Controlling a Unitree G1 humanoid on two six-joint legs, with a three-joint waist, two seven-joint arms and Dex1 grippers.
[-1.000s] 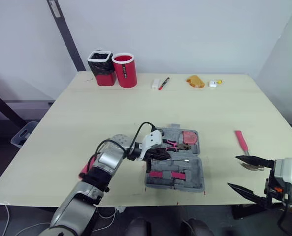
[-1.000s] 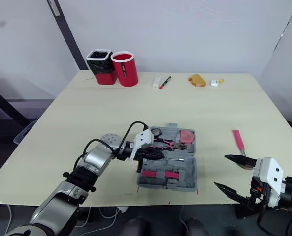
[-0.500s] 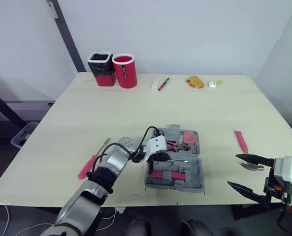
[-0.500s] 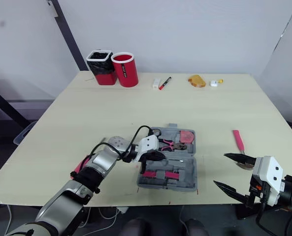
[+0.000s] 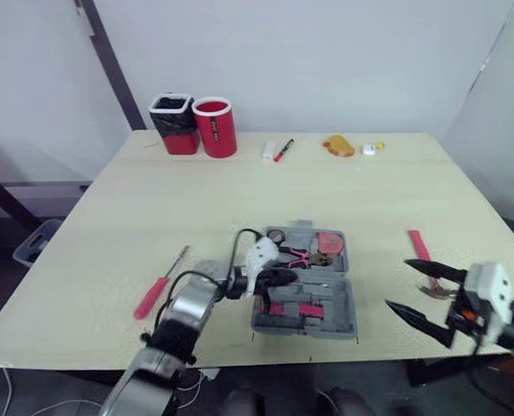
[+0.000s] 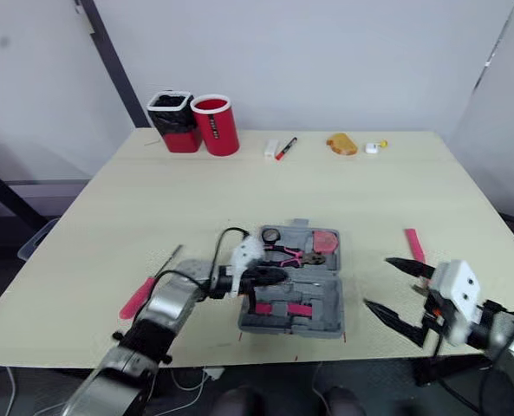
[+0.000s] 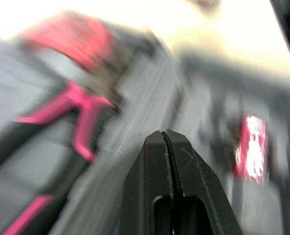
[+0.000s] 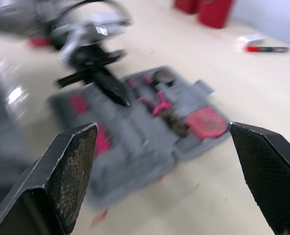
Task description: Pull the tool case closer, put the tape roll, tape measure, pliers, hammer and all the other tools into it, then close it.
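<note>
Case open — left gripper over it, fingers pinched together in its wrist view; right gripper gapes wide right of the case — screwdriver left, in the head view.

Right pincer edged closer toward tool case.

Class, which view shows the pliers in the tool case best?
Left eye view: the pliers lie whole in the tool case. Right eye view matches; the left wrist view catches mainly their pink handles.

Both eye views look down over the table from the head, while both wrist views face the tool case, the left nearest.
</note>
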